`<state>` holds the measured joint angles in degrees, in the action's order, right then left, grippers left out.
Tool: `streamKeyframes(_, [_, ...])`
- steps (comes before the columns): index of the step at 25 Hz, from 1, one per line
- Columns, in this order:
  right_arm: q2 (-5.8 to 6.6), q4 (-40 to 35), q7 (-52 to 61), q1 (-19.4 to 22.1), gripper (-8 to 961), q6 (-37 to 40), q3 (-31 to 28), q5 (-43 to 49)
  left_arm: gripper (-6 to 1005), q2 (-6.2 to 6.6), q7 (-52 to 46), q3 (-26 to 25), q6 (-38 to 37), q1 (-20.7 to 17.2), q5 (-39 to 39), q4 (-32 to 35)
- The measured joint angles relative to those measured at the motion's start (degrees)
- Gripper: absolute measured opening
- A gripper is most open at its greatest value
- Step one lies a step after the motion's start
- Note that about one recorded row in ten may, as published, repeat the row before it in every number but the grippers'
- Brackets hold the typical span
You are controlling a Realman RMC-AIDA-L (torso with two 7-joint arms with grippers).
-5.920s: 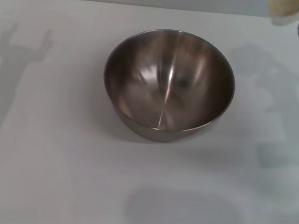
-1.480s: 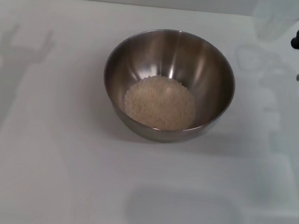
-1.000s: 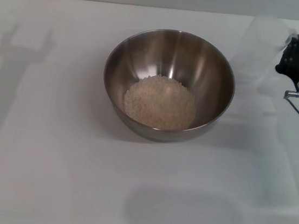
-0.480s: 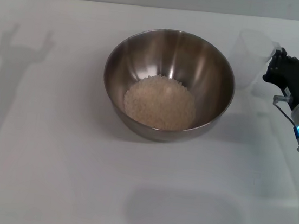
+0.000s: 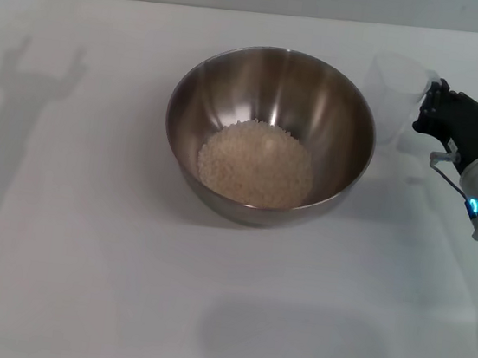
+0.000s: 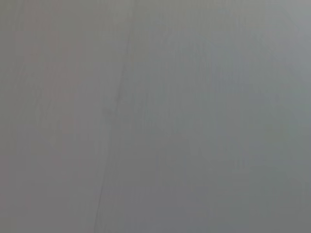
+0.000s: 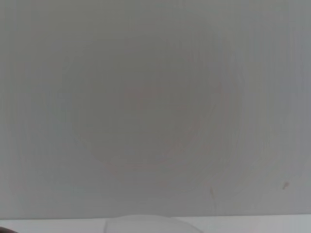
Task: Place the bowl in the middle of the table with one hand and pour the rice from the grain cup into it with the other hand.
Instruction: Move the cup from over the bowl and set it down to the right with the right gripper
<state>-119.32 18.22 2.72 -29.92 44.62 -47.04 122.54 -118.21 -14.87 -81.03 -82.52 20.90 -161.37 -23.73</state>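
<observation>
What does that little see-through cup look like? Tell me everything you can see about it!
The grain cup is small, made of clear plastic that looks cloudy white, with a round open rim on top. It stands upright and looks empty. It sits at the table's far right, just beside the bowl and apart from it. The right gripper is at its side; whether it rests on the table or hangs just above cannot be told.

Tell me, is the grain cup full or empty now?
Empty: the upright grain cup at the right gripper looks clear, and the rice lies in the bowl.
</observation>
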Motion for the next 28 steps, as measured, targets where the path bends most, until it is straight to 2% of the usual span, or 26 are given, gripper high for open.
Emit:
streamKeyframes(6, [0.05, -0.1, -0.3, -0.3, 17, -0.5, 0.0, 0.1, 861, 0.00, 0.0, -0.1, 0.0, 0.1, 0.0, 0.0])
streamKeyframes(28, [0.05, -0.6, -0.5, -0.2, 161, -0.8, 1.2, 0.3, 860, 0.05, 0.0, -0.1, -0.2, -0.1, 0.0, 0.0])
